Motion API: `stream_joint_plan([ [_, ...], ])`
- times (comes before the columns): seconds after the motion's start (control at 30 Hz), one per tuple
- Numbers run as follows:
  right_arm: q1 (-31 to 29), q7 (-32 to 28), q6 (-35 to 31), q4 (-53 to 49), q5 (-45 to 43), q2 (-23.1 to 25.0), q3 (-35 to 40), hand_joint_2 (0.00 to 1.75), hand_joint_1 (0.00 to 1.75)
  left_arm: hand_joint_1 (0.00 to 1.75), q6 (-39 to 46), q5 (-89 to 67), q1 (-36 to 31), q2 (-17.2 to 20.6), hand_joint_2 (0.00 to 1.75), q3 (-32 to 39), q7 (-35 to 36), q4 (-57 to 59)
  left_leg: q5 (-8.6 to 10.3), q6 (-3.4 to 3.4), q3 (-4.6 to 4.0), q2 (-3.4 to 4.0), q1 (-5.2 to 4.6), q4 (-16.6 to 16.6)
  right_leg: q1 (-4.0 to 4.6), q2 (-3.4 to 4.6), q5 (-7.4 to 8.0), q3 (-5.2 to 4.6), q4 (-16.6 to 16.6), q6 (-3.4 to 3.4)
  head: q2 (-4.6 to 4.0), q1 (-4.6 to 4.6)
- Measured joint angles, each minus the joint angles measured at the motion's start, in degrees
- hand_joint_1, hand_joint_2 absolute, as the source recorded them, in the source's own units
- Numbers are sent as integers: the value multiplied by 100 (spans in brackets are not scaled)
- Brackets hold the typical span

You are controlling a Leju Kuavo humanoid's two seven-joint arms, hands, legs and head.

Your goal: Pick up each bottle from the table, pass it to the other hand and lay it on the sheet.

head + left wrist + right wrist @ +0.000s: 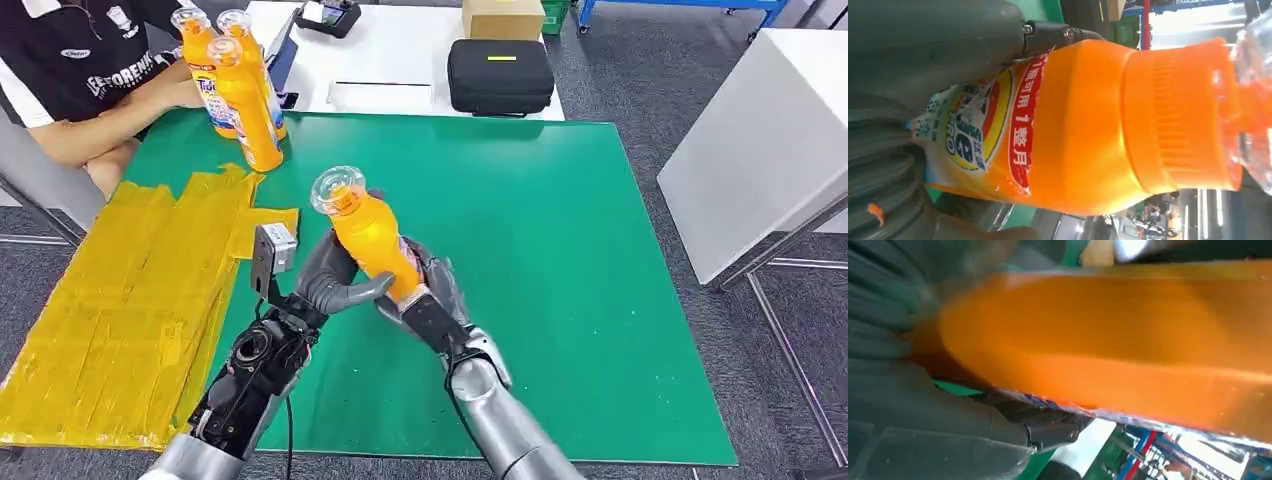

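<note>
Here both hands meet on one bottle (368,238) above the green mat (560,300), which fits the handover step: the right hand (432,295) wraps the lower body from the right, and the left hand (335,283) closes on it from the left, its thumb across the front just under the label. Both look to be gripping, so I judge the pass is mid-way, with neither hand yet free. The bottle is held tilted, its clear cap toward the far left, well off the mat, probably so the left hand can take a firm hold low down before carrying it over to the sheet (110,330). In the left wrist view the bottle (1083,125) shows a smooth, glossy orange body, a ribbed orange collar below the clear cap, and a printed label, slightly torn at its edge; the left hand (923,60) presses against the label side. The right wrist view is blurred, showing the orange body (1108,345) against the grey right hand (923,410). The plastic should be slick, so a firm wrap matters. The sheet is yellow, wrinkled and patched from strips, lying on the left of the mat. Three more bottles (232,80) stand upright at the far left corner, beside a seated person's arm (110,125). Beyond lie a black case (500,75) and a cardboard box (503,17).
</note>
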Motion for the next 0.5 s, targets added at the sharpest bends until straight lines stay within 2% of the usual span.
stream_joint_plan([
  [0.5, 35, 13, 68, -114, -46, -2, 389, 175, 175, 0, 2, 33, -67, 7, 175, 0, -28, 168, 1, 0, 0, 0, 0, 0, 0, 1, 1, 1, 0, 1, 0, 0],
])
